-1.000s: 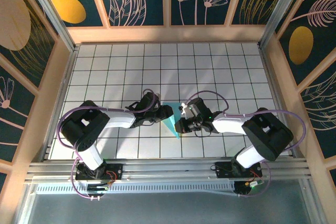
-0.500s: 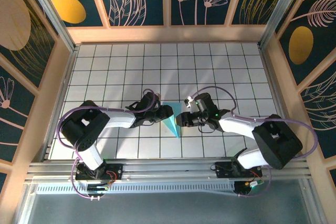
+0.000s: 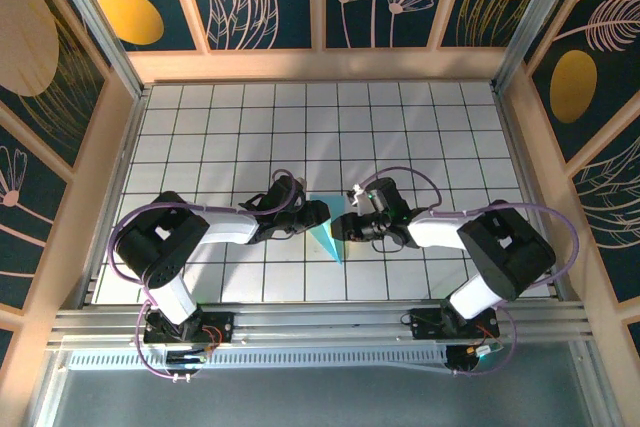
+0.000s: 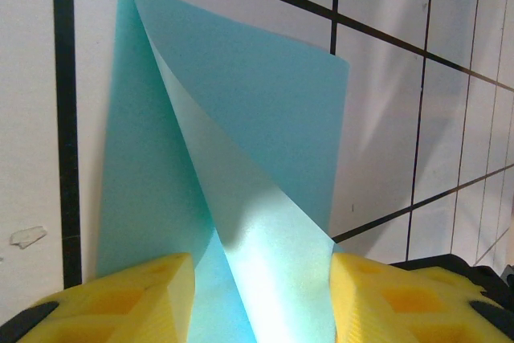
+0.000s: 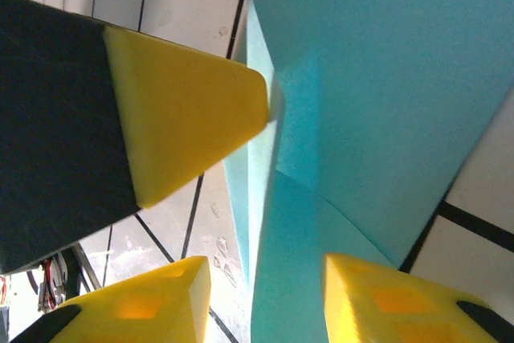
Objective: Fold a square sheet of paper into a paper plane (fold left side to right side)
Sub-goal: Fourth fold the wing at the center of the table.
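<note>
The light-blue paper (image 3: 326,234) lies mid-counter (image 3: 230,137), creased to a point, one flap lifting. My right tool (image 3: 343,228) just unclenched and slid in at its right edge, fingers straddling that flap. The left tool (image 3: 316,214) is spread too, straddling the left side. I reckon the fold needs pressing next.

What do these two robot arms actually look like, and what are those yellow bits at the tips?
The left arm and right arm look alike: white tube-like links between bulky black joints, with thin purple cables looping alongside. The yellow bits belong to the left end effector and right end effector: each has two wedge-shaped yellow fingers on black mounts.
</note>
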